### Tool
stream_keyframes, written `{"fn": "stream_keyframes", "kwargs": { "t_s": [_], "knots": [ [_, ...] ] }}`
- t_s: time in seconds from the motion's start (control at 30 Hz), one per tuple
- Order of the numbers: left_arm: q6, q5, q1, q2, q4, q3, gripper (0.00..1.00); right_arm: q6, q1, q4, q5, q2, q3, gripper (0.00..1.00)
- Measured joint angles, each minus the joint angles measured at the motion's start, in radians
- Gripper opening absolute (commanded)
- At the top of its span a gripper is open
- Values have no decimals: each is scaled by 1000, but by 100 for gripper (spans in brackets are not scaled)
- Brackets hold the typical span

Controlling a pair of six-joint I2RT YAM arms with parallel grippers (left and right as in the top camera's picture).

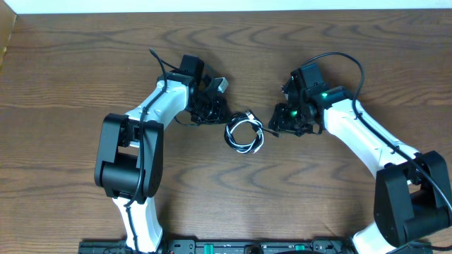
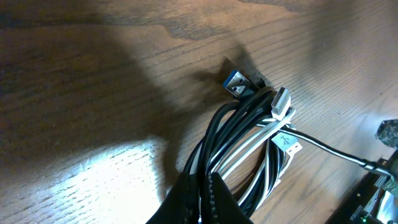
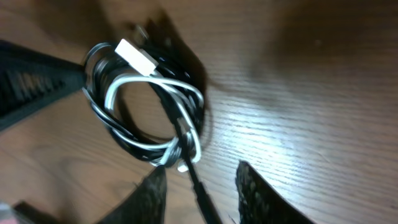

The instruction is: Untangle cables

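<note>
- The cables (image 1: 244, 134) were held coiled together above the table (image 1: 212, 204), between the arms.
- The left gripper (image 2: 200, 198) was clamped on the cables' edge; it should anchor them firmly.
- The right gripper (image 3: 202, 196) had its fingers apart around a black strand (image 3: 198, 186); best to pinch that strand alone and draw it out slowly.
</note>
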Motion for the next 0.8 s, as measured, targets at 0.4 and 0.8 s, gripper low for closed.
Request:
{"fn": "stream_keyframes", "kwargs": {
  "t_s": [0.4,0.8],
  "knots": [
    [0,0,0,0,0,0,7,-4,11,-19,120,0,0,29],
    [0,0,0,0,0,0,8,-59,88,-6,53,0,0,1]
  ]
}}
